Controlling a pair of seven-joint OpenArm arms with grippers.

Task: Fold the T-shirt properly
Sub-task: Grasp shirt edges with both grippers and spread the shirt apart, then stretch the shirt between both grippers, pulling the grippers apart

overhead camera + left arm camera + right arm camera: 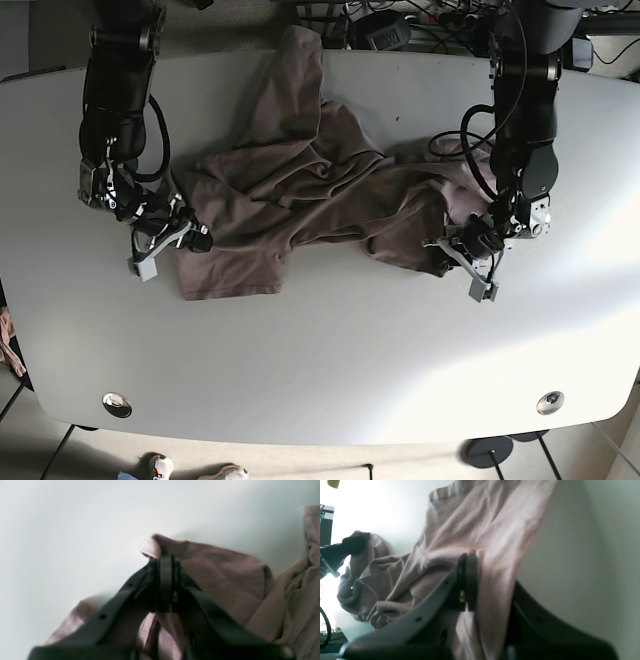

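Note:
A dusty-pink T-shirt lies crumpled and spread across the white table. In the base view my left gripper is shut on the shirt's edge at its right end. The left wrist view shows the jaws pinched together on a fold of the pink cloth. My right gripper is shut on the shirt's left edge. The right wrist view shows its jaws closed on the cloth, with the shirt stretching away toward the other gripper.
Cables and equipment sit beyond the table's far edge, where the shirt's top end reaches. Two round metal fittings sit near the front corners of the table. Bare tabletop stretches in front of the shirt.

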